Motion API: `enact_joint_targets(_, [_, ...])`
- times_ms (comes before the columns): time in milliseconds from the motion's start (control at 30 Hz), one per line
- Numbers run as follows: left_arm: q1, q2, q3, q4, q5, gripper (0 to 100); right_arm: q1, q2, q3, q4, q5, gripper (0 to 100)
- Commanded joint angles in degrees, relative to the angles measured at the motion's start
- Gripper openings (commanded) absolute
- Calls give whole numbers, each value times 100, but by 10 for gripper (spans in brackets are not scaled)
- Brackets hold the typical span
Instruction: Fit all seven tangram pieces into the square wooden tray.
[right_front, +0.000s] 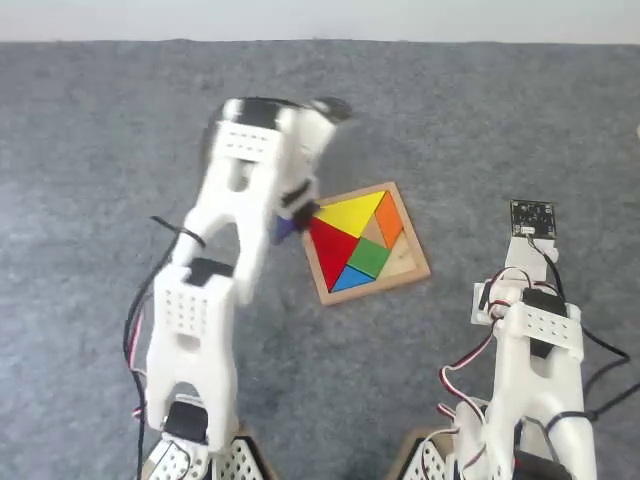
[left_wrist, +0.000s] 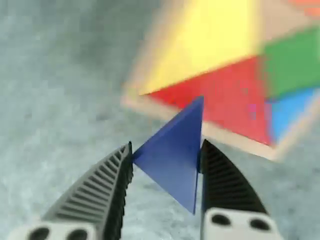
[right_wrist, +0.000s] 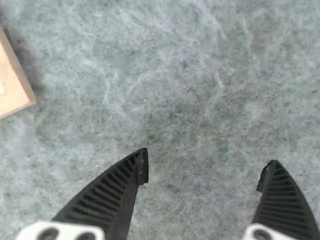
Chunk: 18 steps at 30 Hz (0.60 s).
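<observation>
left pincer (left_wrist: 165, 155) is pinching a dark blue triangular tangram piece (left_wrist: 172, 155) by its two edges. it's held just off the near rim of the square wooden tray (left_wrist: 235, 140), on the side where the big red triangle (left_wrist: 225, 100) sits. from the high view the tray (right_front: 385, 287) already has five pieces seated: the yellow triangle (right_front: 350, 213), red triangle (right_front: 332, 250), green square (right_front: 368, 257), light blue triangle (right_front: 350, 279) and the orange piece (right_front: 390, 220). the bare wood that's left (right_front: 405, 258) is in the corner toward the other arm and in a small triangular spot between the yellow, orange and green pieces.

so i'd call this the carry step, with the piece picked and not yet placed. the next move needs the blue triangle taken across the seated pieces to that bare corner and turned so its edges line up with the gap. then it goes down flat. it looks like a tight fit, so if the angle's off it'll probably just perch on its neighbours.

right pincer (right_wrist: 207, 165) is wide open with nothing in it. it's hanging over the grey felt bench (right_wrist: 200, 75) beside a tray corner (right_wrist: 12, 85).
</observation>
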Motion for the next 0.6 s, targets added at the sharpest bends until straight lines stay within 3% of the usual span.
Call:
enact_joint_targets(0, [818, -1187, 725, -18, -1002, 164, 66, -207, -35, -110, 35, 346])
enact_joint_targets(133, [1116, -1363, 1226, -492, -1996, 164, 66, -207, -35, -110, 35, 346])
enact_joint_targets(367, [1758, -1407, 1385, -589, -3886, 164, 66, -207, -35, -110, 35, 346])
enact_joint_targets(567, [2048, -1354, 1385, -1433, -4404, 164, 48, -207, -35, -110, 53, 346])
